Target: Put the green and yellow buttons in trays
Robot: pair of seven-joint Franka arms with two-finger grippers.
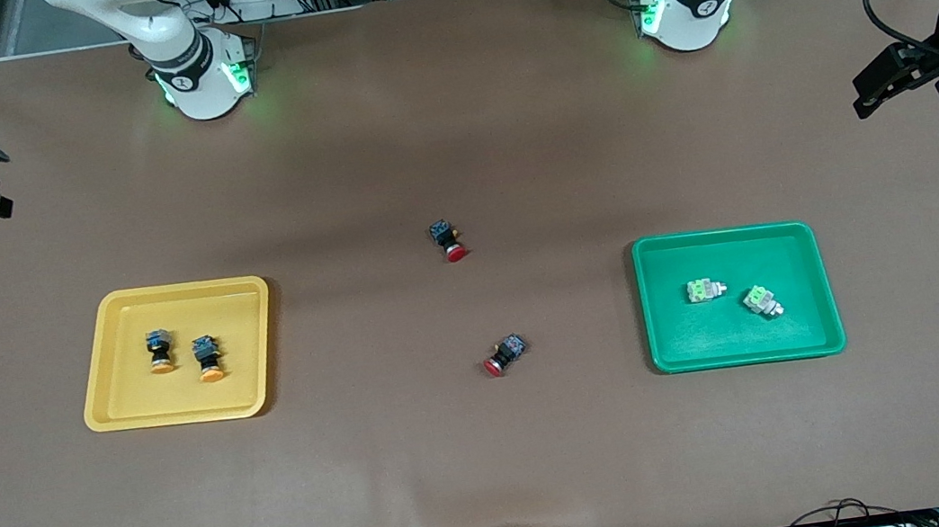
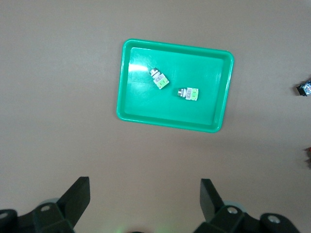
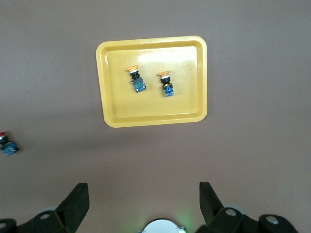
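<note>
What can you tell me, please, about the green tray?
The green tray is a shallow, glossy, plastic-looking rectangle with rounded corners and a raised rim. It lies flat on the brown table toward the left arm's end. Two grey-green buttons lie on their sides in it, apart from each other and from the rim. No gripper touches it.

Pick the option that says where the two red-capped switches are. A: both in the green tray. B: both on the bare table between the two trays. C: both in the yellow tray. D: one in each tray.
B: both red-capped switches lie on the table, between the yellow tray, which holds two yellow-capped buttons, and the green tray, which holds two green buttons.
</note>
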